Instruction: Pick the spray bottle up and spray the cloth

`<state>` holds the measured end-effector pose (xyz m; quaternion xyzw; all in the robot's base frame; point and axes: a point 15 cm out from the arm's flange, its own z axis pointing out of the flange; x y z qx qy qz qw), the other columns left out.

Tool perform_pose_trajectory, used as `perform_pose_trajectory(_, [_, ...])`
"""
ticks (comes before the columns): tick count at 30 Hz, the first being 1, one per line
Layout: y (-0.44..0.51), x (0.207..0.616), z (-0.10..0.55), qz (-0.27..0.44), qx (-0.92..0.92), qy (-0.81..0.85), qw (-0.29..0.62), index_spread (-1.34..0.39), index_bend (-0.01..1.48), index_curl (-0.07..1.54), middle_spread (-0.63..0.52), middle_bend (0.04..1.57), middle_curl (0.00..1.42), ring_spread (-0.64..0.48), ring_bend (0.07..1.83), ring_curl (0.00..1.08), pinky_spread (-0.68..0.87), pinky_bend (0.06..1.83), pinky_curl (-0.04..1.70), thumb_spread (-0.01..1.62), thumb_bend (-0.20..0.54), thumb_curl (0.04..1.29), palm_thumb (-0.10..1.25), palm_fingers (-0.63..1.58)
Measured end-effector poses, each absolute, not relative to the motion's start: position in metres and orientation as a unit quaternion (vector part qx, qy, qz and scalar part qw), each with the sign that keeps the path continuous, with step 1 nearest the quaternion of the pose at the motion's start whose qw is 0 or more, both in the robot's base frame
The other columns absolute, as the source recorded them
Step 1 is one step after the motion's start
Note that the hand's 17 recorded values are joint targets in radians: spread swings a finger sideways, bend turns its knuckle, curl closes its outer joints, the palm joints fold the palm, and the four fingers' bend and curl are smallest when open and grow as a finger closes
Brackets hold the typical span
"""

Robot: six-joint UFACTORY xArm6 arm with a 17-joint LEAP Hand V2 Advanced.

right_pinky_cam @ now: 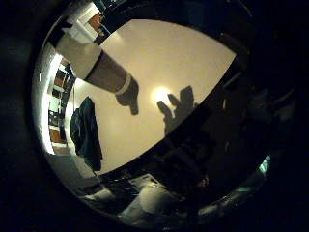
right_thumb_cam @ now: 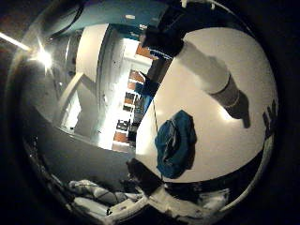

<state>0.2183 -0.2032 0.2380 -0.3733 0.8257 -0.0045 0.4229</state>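
A white spray bottle (right_thumb_cam: 206, 70) with a dark sprayer head stands upright on the pale table (right_thumb_cam: 234, 150). It also shows in the little finger side palm view (right_pinky_cam: 101, 68). A crumpled blue cloth (right_thumb_cam: 175, 141) lies on the table a short way from the bottle, near the table's edge, and appears dark in the little finger side palm view (right_pinky_cam: 85, 130). My hand (right_pinky_cam: 208, 159) hovers above the table, away from both. Its fingers look relaxed, and its shadow (right_pinky_cam: 174, 104) on the table shows them spread.
The table's edge (right_thumb_cam: 150, 122) runs beside the cloth. Beyond it are a lit room with shelves (right_thumb_cam: 127, 103) and a white pillar (right_thumb_cam: 89, 56). Light parts of my own body show below (right_thumb_cam: 94, 197).
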Motion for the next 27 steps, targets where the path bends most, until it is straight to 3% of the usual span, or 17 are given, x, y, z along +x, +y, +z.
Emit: perform_pose_trajectory(27, [-0.209,0.311,0.228,-0.028,-0.354,0.812,0.463,-0.07,0.16,0.28,0.25,0.25,0.34,0.26,0.37,0.28,0.40,0.55,0.16,1.05,-0.022,0.29,0.45,0.07])
